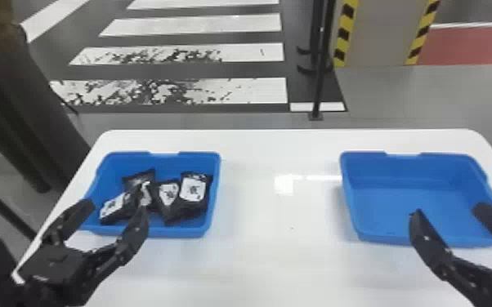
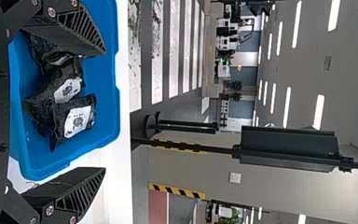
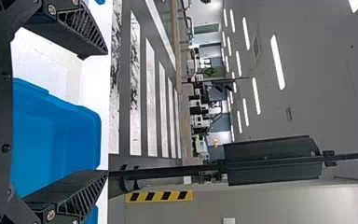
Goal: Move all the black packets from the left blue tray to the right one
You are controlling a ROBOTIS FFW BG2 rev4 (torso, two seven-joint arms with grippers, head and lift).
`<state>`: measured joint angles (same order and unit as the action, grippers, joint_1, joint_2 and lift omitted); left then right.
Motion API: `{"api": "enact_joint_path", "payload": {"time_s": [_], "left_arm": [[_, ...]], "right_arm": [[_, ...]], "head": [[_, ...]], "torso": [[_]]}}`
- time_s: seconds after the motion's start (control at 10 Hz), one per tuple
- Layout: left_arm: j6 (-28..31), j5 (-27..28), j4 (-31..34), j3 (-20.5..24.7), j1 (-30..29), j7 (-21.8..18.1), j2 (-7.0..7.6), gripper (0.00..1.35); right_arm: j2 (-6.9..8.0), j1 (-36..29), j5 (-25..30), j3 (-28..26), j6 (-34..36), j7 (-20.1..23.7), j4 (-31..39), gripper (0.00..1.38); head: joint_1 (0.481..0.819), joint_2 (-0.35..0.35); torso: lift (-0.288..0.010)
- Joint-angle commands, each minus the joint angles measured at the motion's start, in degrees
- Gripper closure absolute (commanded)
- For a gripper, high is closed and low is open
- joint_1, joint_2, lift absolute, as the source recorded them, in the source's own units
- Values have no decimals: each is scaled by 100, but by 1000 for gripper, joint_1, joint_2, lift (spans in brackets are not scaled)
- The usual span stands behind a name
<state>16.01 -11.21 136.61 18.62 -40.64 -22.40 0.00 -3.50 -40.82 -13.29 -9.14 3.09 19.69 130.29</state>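
Note:
My left gripper [image 1: 114,210] stands open over the near left part of the left blue tray [image 1: 175,233]. Several black packets with white labels lie in that tray, one of them a packet [image 1: 193,190] at its right side. In the left wrist view, the left gripper [image 2: 105,109] has its fingers wide apart, with a packet [image 2: 77,119] farther off in the tray. The right gripper [image 1: 447,210] is open at the near edge of the right blue tray [image 1: 414,239], whose visible floor is bare. The right wrist view shows the right gripper [image 3: 107,112] with nothing between its fingers.
Both trays stand on a white table [image 1: 278,220], with a wide stretch of tabletop between them. Behind the table a thin black post [image 1: 320,81] rises from the floor.

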Motion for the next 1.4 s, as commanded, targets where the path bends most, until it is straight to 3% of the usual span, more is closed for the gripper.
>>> {"api": "enact_joint_path", "payload": {"time_s": [0.0, 0.7, 1.0, 1.3], "left_arm": [[1, -10, 0, 0, 0, -1, 0, 150], [226, -21, -56, 0, 98, -1, 9, 150], [1070, 47, -155, -171, 675, -62, 220, 151], [1590, 344, -591, -228, 1476, -18, 255, 151]], "right_arm": [[-2, 4, 4, 0, 14, 0, 0, 110], [-2, 18, -53, 23, 28, 18, -56, 111], [-2, 46, -65, 46, 56, 53, -98, 113], [-2, 102, -65, 57, 85, 106, -155, 113]], "head": [[695, 91], [695, 92], [695, 87], [695, 78]], "torso": [[-140], [-140], [-140], [-140]]}}
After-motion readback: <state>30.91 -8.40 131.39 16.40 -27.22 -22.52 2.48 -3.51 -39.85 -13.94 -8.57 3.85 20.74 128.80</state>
